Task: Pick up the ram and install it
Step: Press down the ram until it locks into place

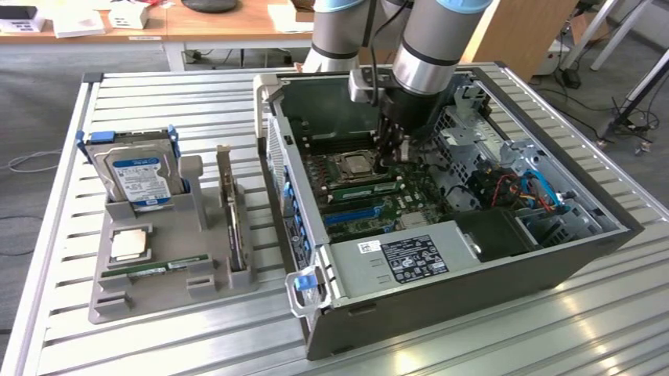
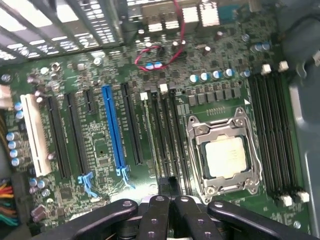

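On the tabletop (image 1: pixel 585 313) you see a grey holder tray (image 1: pixel 157 286) on the exterior view's left; a ram (image 1: pixel 157 269) stick lies flat in its front slot, with a silver processor chip (image 1: pixel 130 244) just behind it, an upright expansion card (image 1: pixel 232 219) beside them, and a hard drive (image 1: pixel 139 176) standing at the tray's far end. To the exterior view's right, the open computer case (image 1: pixel 471 290) rests on its side, exposing the motherboard (image 2: pixel 100 150). Farther back, the arm reaches down into the case; the end effector (image 2: pixel 167 207) is closed, fingers (image 2: pixel 155 215) together, poised above the memory slots (image 2: pixel 167 140) next to the processor socket (image 2: pixel 225 155). You can tell it holds no stick
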Tool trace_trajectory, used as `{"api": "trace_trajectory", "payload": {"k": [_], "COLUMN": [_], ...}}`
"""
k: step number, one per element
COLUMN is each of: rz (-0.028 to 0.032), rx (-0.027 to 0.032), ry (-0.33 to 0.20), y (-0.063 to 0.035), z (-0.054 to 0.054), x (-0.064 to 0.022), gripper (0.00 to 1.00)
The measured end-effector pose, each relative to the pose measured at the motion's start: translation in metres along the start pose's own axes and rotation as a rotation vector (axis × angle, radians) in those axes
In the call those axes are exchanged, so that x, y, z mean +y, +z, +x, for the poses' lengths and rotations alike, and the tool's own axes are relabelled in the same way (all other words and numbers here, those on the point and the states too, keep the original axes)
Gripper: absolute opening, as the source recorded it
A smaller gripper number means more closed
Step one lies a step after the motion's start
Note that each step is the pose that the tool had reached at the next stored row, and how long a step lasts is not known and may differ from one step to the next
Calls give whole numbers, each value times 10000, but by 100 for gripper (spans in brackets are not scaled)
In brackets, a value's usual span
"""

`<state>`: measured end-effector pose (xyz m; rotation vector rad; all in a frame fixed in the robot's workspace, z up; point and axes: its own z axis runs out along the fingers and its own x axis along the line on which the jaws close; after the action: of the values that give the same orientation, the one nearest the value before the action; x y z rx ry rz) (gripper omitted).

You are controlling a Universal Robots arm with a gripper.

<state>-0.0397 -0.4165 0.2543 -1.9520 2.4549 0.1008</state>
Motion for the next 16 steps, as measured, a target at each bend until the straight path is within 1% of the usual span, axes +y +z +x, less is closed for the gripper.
{"api": "trace_trajectory", "payload": {"k": [8,16], "rz": [57,118], "rx": [-64,-132], "ry": [1320,2750], "y": [4,7], "z": [0,0], "x": [0,0], "gripper": [11,11]}}
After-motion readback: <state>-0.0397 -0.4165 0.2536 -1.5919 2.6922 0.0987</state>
